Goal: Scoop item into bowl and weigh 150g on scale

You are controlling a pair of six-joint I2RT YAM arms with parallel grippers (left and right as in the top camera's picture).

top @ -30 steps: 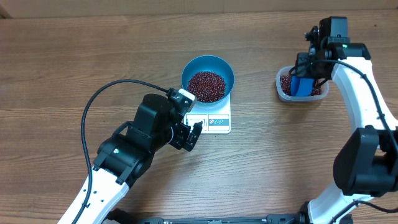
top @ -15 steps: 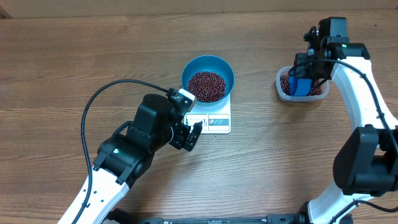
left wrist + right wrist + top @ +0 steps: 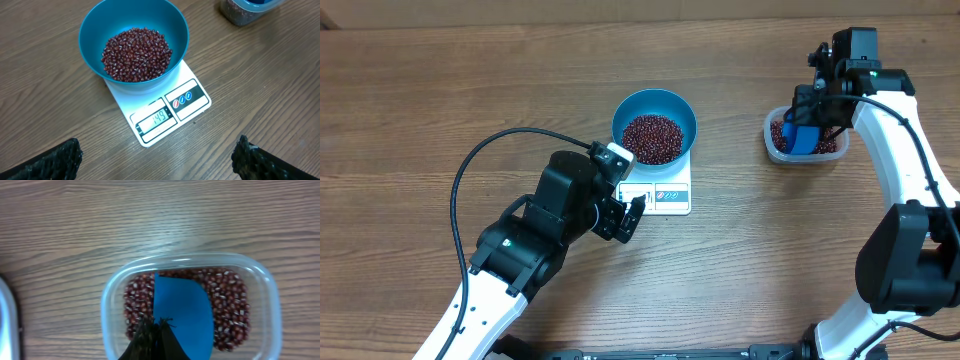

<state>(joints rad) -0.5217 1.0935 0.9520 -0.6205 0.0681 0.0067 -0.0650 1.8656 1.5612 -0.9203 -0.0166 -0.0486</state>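
The bowl sits on the scale at the upper middle of the overhead frame, with a mound of beans in it. The display reads 149, so by my reckoning the weighing is all but done and only a few more beans are wanted.

The right pincer is clamped tight on the blue scoop, which lies in the tub at the upper right, over the beans there. The scoop's face looks bare. The left pincer stands spread wide and holds nothing, just below and left of the scale's front edge in the overhead frame, well above the table.

To do this step well, I would take only the tip of the scoop through the tub's beans and lift a scant few. A full load would overshoot. Carry it level across to the bowl, tip it slowly over the middle so that the beans drop one or two at a time, and stop once the display changes. Keep the scoop off the rim, since a knock would upset the reading. The left pincer is best kept off the scale.

Against the frame a second ago, the scoop and right pincer have edged a little leftward in the tub. The left arm, bowl and scale have not moved.
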